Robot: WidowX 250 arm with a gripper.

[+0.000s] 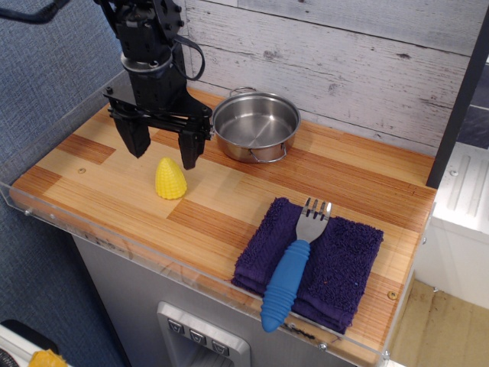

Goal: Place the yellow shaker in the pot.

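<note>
Bare wood is lying between the yellow shaker (170,179) and the pot (255,126); only the gripper (163,151) is hovering there.

Black arm upright, pincer (163,149) pointing down (jaws spread wide, empty).

I work in a mock kitchen set up as a test bench. My table (229,206) is a striped wooden top edged with clear plastic, filling the middle of the frame. Behind it, across the top, runs a wall (344,53) of whitewashed planks. Kitchen things sit on the wood: a steel pot (255,126) at upper centre, and at lower right a purple towel (321,264) with a blue-handled fork (294,267) on it.
</note>
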